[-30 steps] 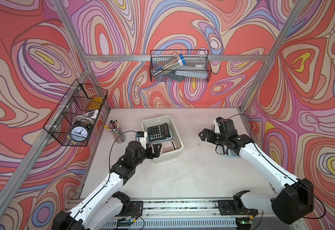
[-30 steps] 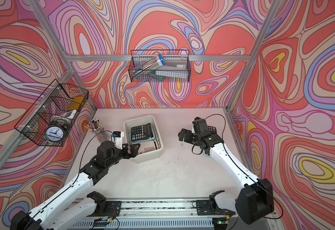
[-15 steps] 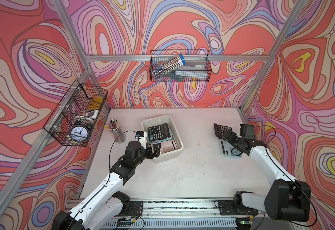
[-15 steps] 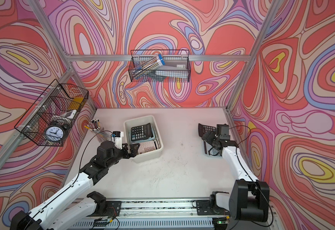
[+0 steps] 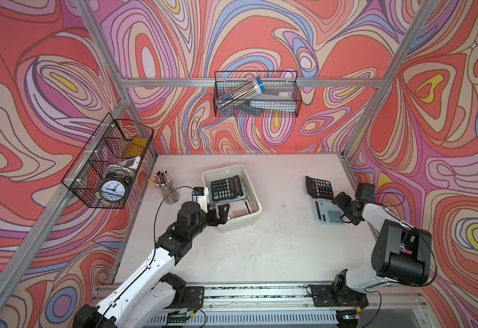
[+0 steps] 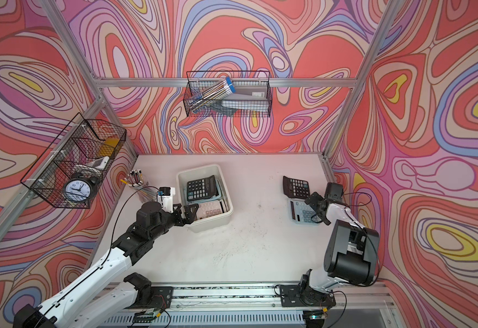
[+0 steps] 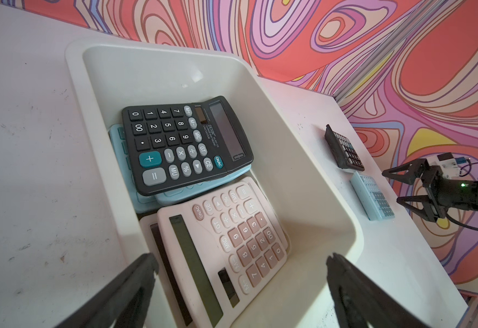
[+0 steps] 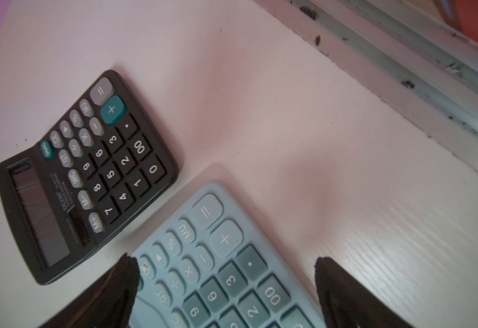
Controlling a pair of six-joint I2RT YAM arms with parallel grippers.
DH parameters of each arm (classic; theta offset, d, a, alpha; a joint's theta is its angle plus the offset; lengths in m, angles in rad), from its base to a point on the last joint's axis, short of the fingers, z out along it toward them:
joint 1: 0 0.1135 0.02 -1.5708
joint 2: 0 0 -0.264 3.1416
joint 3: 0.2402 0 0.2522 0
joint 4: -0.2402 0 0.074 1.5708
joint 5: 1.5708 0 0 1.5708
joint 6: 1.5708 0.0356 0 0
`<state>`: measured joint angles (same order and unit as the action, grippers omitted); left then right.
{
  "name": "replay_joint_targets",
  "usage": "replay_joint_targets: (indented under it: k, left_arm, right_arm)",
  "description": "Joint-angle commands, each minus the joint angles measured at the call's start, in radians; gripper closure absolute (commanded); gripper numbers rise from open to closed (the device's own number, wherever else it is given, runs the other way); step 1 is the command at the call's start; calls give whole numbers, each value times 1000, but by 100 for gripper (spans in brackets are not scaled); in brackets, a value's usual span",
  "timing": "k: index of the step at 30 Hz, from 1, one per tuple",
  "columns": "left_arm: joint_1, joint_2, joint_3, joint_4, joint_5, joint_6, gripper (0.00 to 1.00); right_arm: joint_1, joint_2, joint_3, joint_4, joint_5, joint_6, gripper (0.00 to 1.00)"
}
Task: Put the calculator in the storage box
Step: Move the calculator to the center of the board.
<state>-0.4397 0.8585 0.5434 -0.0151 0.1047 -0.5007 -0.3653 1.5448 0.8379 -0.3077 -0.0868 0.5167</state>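
Near the bench's right edge the smooth pale blue calculator (image 5: pixel 327 214) lies flat, a black wedge-shaped calculator (image 5: pixel 318 186) just beyond it. The right gripper (image 8: pixel 226 264) hovers over it, jaws wide apart, empty. The glossy cream storage box (image 5: pixel 223 169), mid-bench, holds stacked calculators (image 7: pixel 186 142); the left gripper (image 7: pixel 242 259) gapes empty at its near corner

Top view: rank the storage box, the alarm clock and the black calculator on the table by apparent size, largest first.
1. storage box
2. Unranked: alarm clock and black calculator on the table look about alike, and the clock hangs nearer the camera.
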Motion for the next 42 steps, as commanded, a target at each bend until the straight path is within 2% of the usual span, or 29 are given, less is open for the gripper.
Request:
replay_joint_targets:
  k: [1, 10, 21, 25, 30, 38, 42]
  left_arm:
    - [-4, -19, 23, -8, -4, 9, 1]
    - [-4, -30, 23, -10, 1, 5, 1]
    - [-4, -45, 20, -9, 7, 1, 1]
    - [-5, -52, 17, -9, 1, 4, 1]
    - [-5, -55, 16, -10, -2, 6, 1]
    - [-6, -32, 36, -5, 24, 4, 1]
    - [-8, 30, 108, -45, 50, -6, 1]
  right_arm:
    - [-12, 40, 19, 25, -22, -7, 2]
    - [-16, 92, 4, 45, -159, -2, 2]
    - [8, 70, -95, 132, -362, 65, 3]
    - [74, 42, -123, 155, -377, 101, 3]
    - [208, 5, -148, 175, -369, 161, 3]
    - [229, -114, -201, 199, -332, 187, 3]
    - [229, -87, -201, 242, -355, 189, 3]
